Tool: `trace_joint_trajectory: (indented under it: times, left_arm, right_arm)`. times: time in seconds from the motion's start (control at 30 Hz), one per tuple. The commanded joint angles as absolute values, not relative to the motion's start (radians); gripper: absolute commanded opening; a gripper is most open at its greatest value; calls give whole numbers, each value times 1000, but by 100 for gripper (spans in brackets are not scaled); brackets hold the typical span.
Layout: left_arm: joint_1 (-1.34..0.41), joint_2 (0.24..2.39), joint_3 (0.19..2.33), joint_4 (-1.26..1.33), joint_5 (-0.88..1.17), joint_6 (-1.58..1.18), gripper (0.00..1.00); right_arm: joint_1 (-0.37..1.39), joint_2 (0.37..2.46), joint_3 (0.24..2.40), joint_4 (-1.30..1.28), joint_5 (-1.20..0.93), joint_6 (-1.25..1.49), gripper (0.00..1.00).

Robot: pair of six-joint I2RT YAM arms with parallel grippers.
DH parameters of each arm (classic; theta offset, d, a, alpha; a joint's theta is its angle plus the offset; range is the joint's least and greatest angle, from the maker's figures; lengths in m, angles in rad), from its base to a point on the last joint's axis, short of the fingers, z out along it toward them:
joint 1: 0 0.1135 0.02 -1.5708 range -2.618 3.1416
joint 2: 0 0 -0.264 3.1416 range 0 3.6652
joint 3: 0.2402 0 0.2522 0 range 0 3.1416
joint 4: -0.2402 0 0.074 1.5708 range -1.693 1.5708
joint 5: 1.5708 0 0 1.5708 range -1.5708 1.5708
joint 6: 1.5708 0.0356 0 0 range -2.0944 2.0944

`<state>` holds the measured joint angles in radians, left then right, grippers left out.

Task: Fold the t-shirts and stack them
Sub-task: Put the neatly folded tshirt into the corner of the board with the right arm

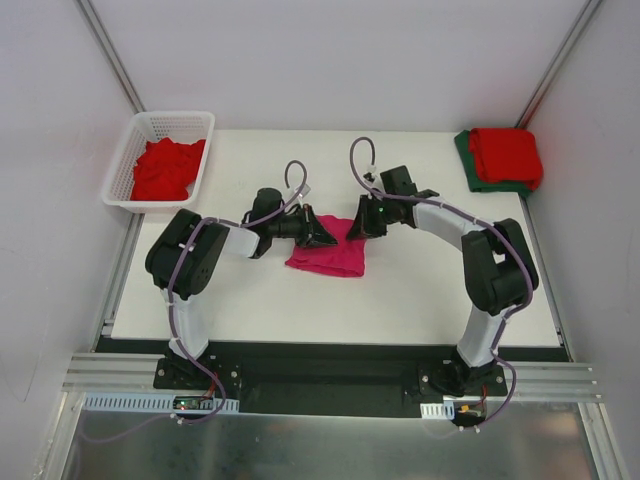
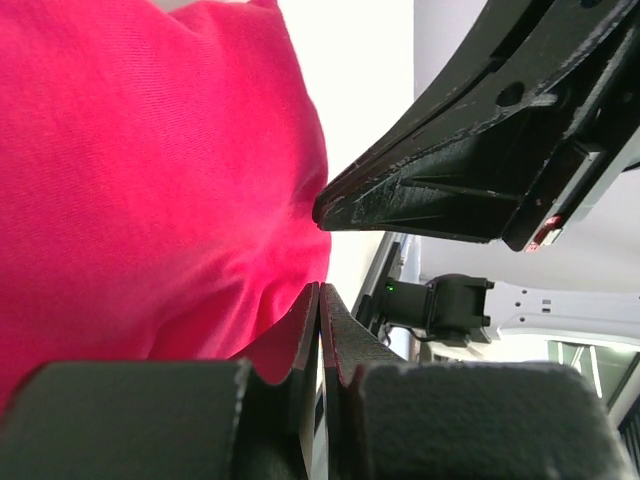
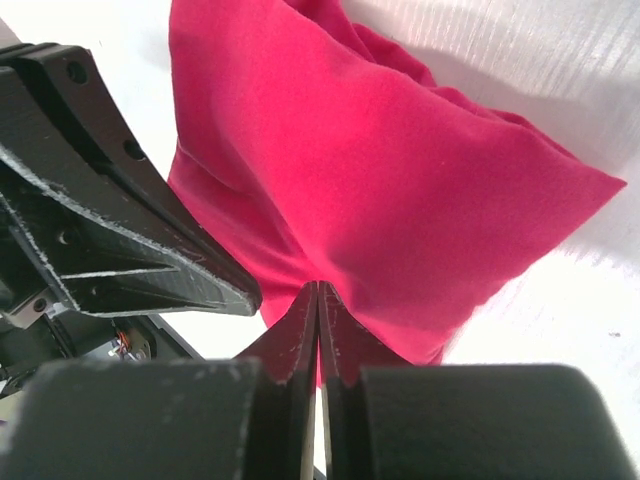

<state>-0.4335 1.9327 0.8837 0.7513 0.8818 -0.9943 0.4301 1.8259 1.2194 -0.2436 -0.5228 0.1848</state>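
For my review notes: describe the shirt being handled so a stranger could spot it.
On the white table, look near the middle, where the left pincer and right pincer meet. The folded shirt at their tips is the one. It alone is pink; the basket holds red ones, the far-right pile is red and green.

The left pincer point(image 1: 330, 237) and right pincer point(image 1: 353, 230) meet (tips close together) on the magenta t-shirt point(image 1: 330, 260).
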Motion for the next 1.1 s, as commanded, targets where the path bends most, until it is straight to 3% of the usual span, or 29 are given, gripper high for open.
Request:
trace_joint_trajectory:
  times: [0.0, 0.7, 0.77, 0.9, 1.07]
  left_arm:
    - [-419, 1934, 870, 735, 881, -933, 0]
    - [-402, 1865, 770, 488, 807, -732, 0]
    - [-402, 1846, 788, 482, 821, -739, 0]
    - [-402, 1773, 844, 413, 825, -744, 0]
    - [-402, 1654, 919, 304, 818, -718, 0]
  right_arm:
    - [436, 1873, 1240, -235, -555, 179, 1]
    - [439, 1924, 1157, -258, -488, 124, 2]
    - [439, 1896, 1164, -270, -486, 117, 7]
    - [439, 1790, 1195, -299, -489, 104, 35]
    - [439, 1671, 1230, -333, -457, 89, 46]
